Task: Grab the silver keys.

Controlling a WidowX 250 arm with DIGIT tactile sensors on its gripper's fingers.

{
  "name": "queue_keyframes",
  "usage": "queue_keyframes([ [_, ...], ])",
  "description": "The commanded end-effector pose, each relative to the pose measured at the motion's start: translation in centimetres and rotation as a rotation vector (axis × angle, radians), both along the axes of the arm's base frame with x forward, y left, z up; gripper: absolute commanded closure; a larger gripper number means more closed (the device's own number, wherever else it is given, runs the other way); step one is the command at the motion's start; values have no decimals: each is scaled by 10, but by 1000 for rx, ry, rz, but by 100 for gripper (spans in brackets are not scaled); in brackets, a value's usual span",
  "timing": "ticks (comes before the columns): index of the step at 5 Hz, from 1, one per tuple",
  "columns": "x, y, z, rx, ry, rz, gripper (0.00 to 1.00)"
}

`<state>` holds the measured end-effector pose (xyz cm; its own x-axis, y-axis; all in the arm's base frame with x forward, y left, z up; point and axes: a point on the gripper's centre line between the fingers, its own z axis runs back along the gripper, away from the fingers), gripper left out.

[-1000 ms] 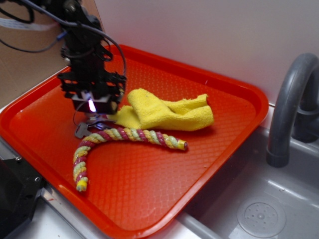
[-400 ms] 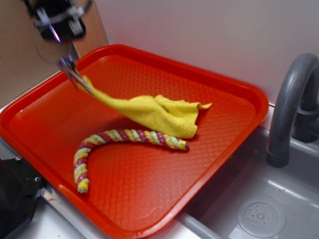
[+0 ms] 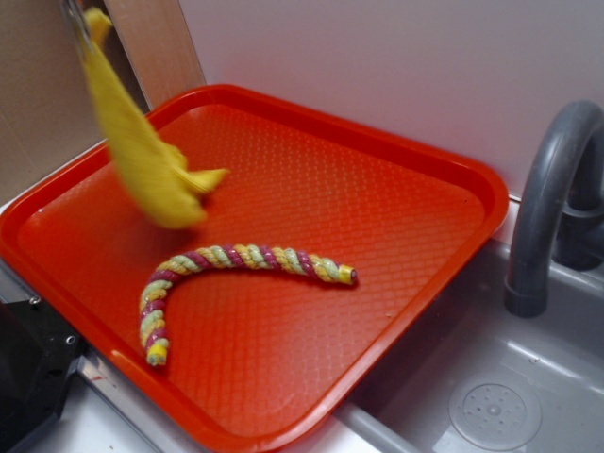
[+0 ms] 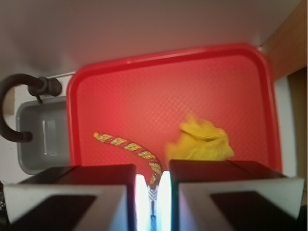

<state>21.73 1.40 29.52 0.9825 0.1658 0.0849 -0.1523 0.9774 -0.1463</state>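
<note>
Dangling clear of the red tray (image 3: 377,236) in the exterior view, the yellow cloth (image 3: 151,179) hangs as a blurred streak from the top left corner, where the frame cuts off whatever holds it; you cannot see the tool or the silver keys there for certain. The striped rope (image 3: 236,257) lies curved on the tray floor, well apart from the cloth, and the grey faucet (image 3: 547,189) stands over the sink (image 3: 491,406) at the right. Seen from the wrist, the gripper (image 4: 153,192) looks straight down on the tray (image 4: 144,96), its two fingers (image 4: 86,192) drawn almost together with only a bright slit between them. A thin grey sliver in that slit looks to be the silver keys (image 4: 153,199), clamped there, though it is too small to read clearly. The cloth (image 4: 202,142) hangs bunched just beside the jaws, and the rope (image 4: 130,147) lies on the tray below. Judging by this, you have the keys but the cloth appears snagged along with them. To finish the grab well, keep the jaws firmly pressed and raise the arm slowly and steadily, since any swing from the cloth's weight could drag the thin metal out of the grip
</note>
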Motion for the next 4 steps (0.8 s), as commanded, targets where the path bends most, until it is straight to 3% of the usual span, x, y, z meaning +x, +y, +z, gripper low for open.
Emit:
queue_keyframes([
  [1, -8, 12, 11, 19, -60, 10, 100],
  [4, -5, 4, -3, 50, -44, 26, 100],
])
